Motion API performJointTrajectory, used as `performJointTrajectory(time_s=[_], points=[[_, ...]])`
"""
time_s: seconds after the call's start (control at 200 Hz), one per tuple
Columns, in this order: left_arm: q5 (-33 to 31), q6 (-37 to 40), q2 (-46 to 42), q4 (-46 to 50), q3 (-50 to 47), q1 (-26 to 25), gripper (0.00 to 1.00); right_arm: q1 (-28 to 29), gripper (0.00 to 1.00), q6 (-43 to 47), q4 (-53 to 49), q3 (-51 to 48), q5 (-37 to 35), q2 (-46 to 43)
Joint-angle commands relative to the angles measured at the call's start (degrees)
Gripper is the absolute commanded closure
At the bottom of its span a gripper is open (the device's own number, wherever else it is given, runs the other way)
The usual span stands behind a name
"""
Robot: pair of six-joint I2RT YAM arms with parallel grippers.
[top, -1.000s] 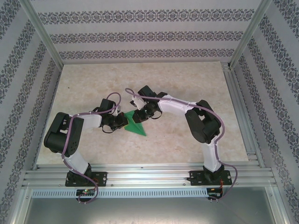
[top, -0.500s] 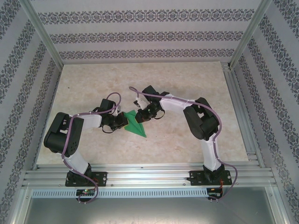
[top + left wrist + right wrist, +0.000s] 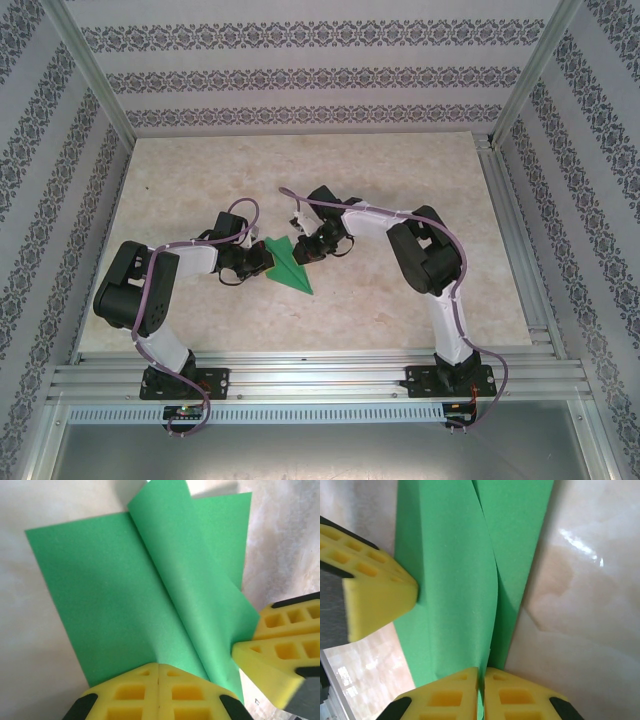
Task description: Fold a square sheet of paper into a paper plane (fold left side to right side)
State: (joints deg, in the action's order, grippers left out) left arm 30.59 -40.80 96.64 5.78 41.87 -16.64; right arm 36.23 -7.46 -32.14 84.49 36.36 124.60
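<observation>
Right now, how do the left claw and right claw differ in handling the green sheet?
The left claw pinches the flat layer of the green sheet; the right claw pinches the edge of a raised flap. The left claw reaches the sheet from its left, the right claw from its right. Both are closed and yellow-tipped.

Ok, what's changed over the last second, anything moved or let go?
The right gripper, pinching a flap of the green paper, edged slightly right, away from the left gripper, and its elbow swung inward; more of the paper's far corner now shows. Nothing was released. The left gripper and arm stayed put, shut at the paper's edge.
</observation>
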Motion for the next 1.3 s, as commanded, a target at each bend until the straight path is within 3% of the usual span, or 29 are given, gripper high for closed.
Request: performJointTrajectory(time_s=[0.0,0.654,0.854,1.024,1.299], points=[[-4.4,1.4,0.3,4.0,-1.9,-0.3,0.99,-0.2,0.89,1.4,0.1,1.2,0.6,0.5],[-4.1,1.7,-0.3,4.4,-1.6,-0.3,0.99,0.8,0.88,3.0,-4.6,2.5,-5.8,3.2],[-3.8,3.0,-6.4,8.8,0.2,0.6,0.96,1.6,0.88,2.9,-6.8,2.2,-8.6,4.3],[-3.9,3.4,-14.0,13.7,2.8,2.0,0.86,2.0,0.88,2.5,-6.9,1.3,-9.3,4.6],[5.0,-4.8,-10.7,0.8,3.5,1.4,0.92,2.2,0.87,2.5,-6.9,1.0,-9.6,4.1]])
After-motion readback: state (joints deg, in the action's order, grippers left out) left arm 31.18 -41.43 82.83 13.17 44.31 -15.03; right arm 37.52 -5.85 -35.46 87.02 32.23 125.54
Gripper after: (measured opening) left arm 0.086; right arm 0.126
